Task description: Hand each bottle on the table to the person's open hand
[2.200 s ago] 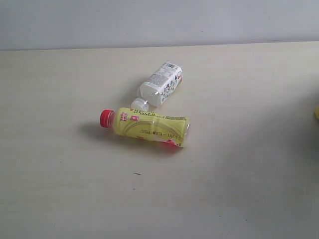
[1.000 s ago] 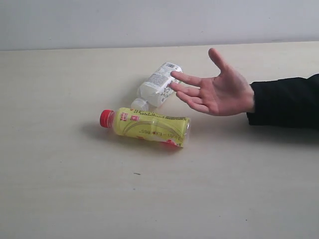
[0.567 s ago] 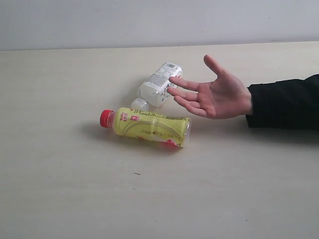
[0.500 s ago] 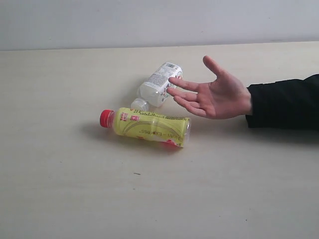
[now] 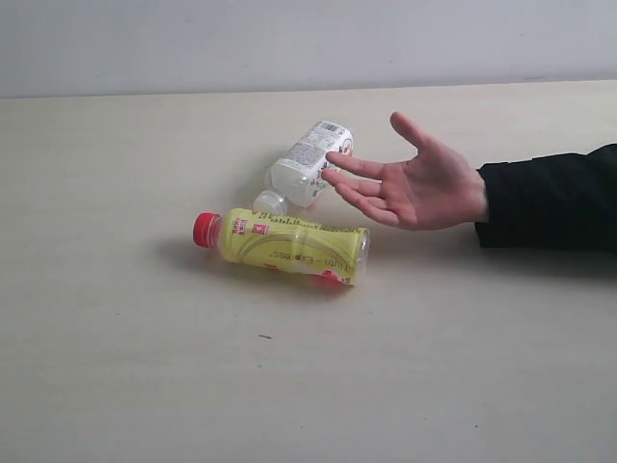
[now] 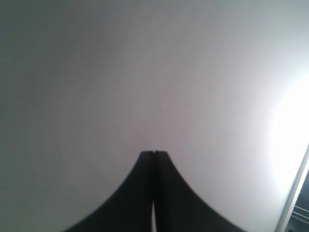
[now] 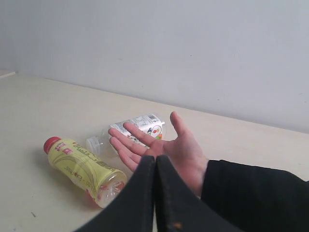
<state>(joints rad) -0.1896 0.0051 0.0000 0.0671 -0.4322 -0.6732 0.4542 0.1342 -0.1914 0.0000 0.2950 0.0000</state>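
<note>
A person's open hand [image 5: 424, 188] has entered from the right. The yellow bottle [image 5: 289, 247] lies crosswise on the desk [image 5: 145, 367], ahead of my right fingers [image 7: 142, 193], which, like my left fingers [image 6: 145, 193], are closed, empty.

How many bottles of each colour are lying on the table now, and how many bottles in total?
yellow bottle: 1
whitish bottle: 1
Total: 2 bottles, both lying on their sides.
</note>
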